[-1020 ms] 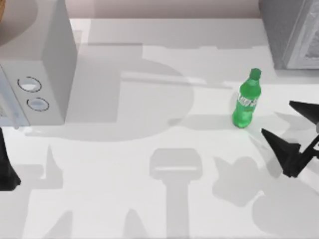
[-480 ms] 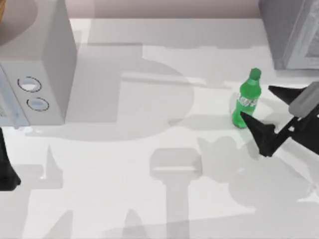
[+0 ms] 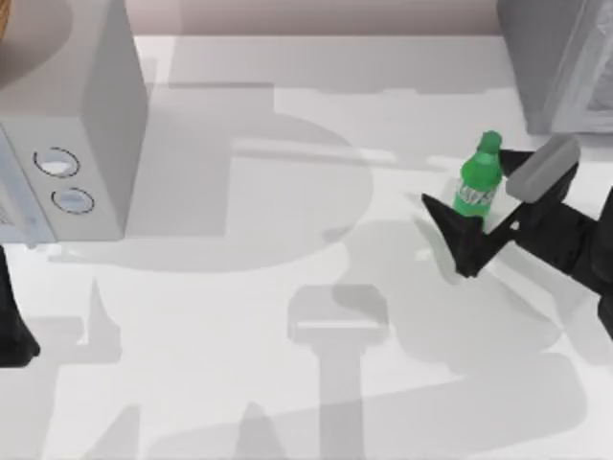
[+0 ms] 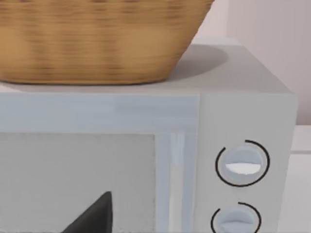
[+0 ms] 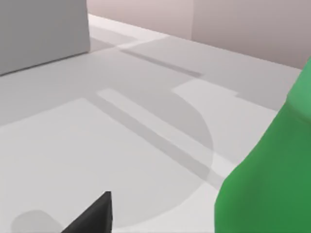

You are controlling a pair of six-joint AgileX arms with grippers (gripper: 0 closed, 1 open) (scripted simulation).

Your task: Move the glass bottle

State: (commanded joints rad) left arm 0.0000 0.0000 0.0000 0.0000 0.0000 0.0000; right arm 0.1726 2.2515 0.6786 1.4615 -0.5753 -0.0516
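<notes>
On the white table [image 3: 239, 383], right of the microwave [image 3: 67, 125], the right gripper [image 3: 476, 216] has slid in from the right edge since a second ago, its fingers spread either side of the upright glass bottle [image 3: 476, 182] on the table's right part. This looks like the reach before grasping; next the fingers must close squarely on the body. The left arm [image 3: 11, 316] sits parked at the left edge, finger state impossible to tell.

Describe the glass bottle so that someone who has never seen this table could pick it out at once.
Start at the white table and go to its right side, in front of the grey box at the far right corner. There the glass bottle stands upright, with the right gripper around its base. It is the table's one bright green thing, with a green cap and a white-lettered label, unlike the grey microwave on the left.
</notes>
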